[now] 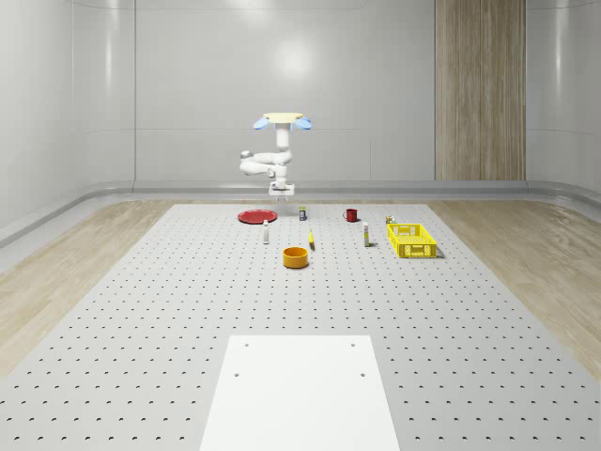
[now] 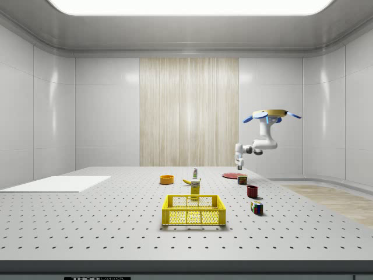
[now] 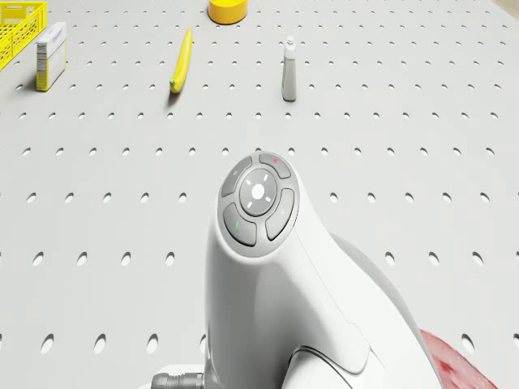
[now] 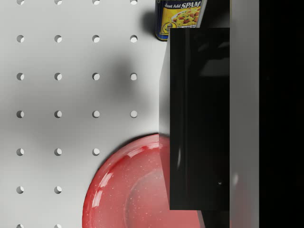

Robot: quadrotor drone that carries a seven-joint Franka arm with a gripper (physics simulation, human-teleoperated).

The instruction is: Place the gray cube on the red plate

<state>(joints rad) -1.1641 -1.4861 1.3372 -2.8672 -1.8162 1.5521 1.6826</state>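
Observation:
The red plate (image 1: 256,216) lies at the far end of the perforated table (image 1: 188,310); it also shows as red plate (image 2: 233,175) and red plate (image 4: 128,190). The drone (image 1: 282,120) hovers above that end. Its arm hangs down with the gripper (image 1: 282,195) a short way above the table, over the plate's right edge in the whole-scene view. In the wrist view a gray band, part of the gripper, sits beside a black finger (image 4: 199,118). The gripper (image 4: 244,142) holds nothing. The plate's rim passes under the fingers.
A Spam can (image 4: 178,19) stands beside the plate. A red mug (image 1: 350,215), a yellow basket (image 1: 411,240), an orange bowl (image 1: 296,256), a banana (image 3: 182,59) and a small bottle (image 3: 289,71) are spread over the table. A white sheet (image 1: 300,395) covers the near end.

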